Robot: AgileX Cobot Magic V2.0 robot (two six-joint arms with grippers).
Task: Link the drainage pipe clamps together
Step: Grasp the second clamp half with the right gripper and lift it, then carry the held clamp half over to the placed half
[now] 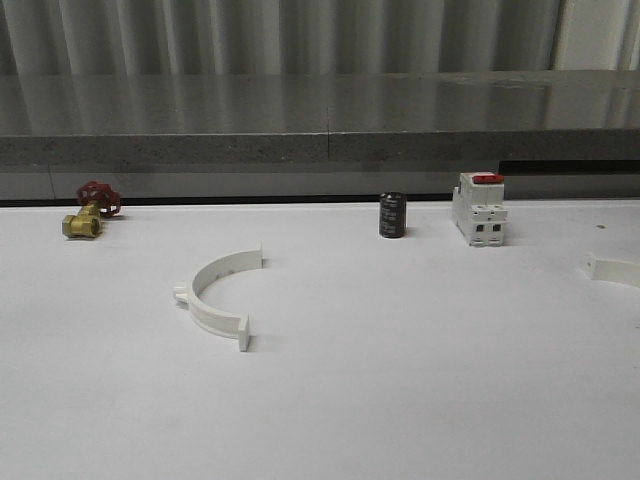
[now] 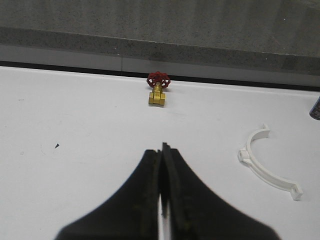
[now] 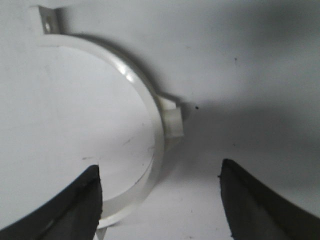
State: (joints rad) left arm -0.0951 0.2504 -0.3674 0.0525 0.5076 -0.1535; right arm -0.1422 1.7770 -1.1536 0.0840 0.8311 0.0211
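White surface [image 1: 420,400]. One clamp half [image 1: 216,296] lies flat at left-centre of the front view, arc bulging toward the left, one end tab toward the back, the other toward the near edge, small lug on the outer curve. Same piece sits at right of the left wrist view [image 2: 267,162]. Second clamp half [image 1: 612,269] is at the far right edge of the front view, cut off by the frame, well apart from the first. In the right wrist view it [image 3: 142,115] curves from upper left down to bottom centre, end tab with hole at upper left, boxy lug at mid-arc.

Left pincer [image 2: 163,200]: black fingers pressed together, holding nothing, above bare surface. Right pincer [image 3: 160,200]: fingers wide apart, low over the second clamp half, lower arc end between them, not touching.

Brass valve [image 1: 88,212] with red handle at back left. Black cylinder [image 1: 392,215] at back centre, white switch [image 1: 479,208] with red top just right of it.
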